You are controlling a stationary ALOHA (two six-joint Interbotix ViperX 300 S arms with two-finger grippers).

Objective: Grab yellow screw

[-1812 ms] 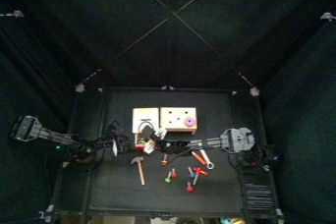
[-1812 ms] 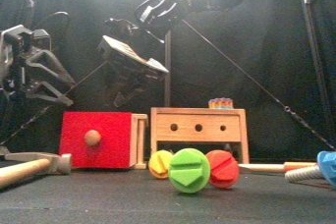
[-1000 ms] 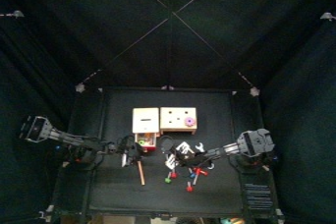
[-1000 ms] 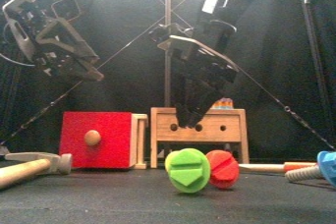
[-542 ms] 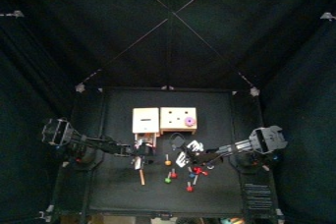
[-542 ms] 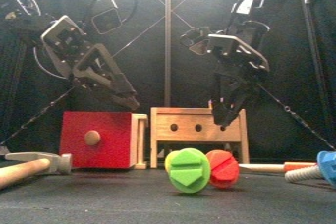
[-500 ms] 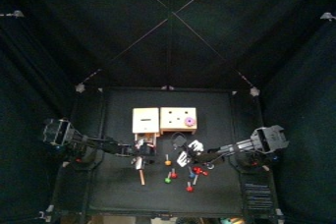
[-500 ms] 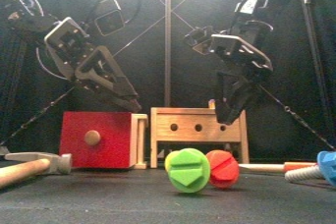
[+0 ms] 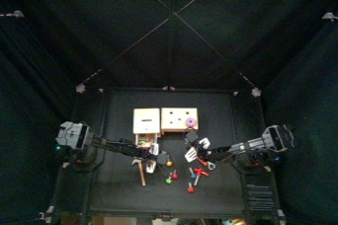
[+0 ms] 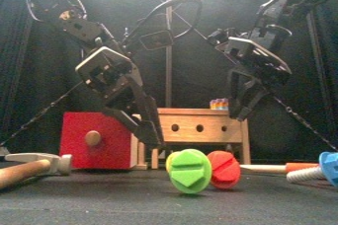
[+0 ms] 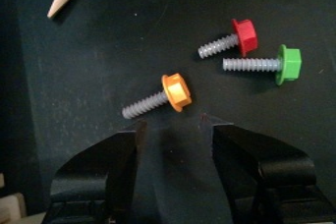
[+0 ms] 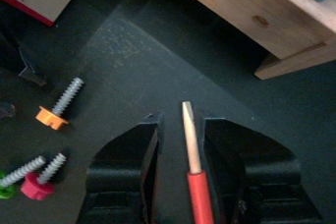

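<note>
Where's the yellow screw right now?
The yellow screw lies flat on the table, just ahead of the open left gripper in the left wrist view, beside the red screw and green screw.

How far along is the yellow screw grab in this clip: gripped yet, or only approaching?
Only approaching. Done: the left gripper is lined up on the yellow screw, jaws open, with the screw lying just ahead of them. In hand: nothing, as neither jaw touches it. Left: close in, shut, lift. The red screw and green screw lie clear. The right gripper hangs open over a screwdriver.
</note>
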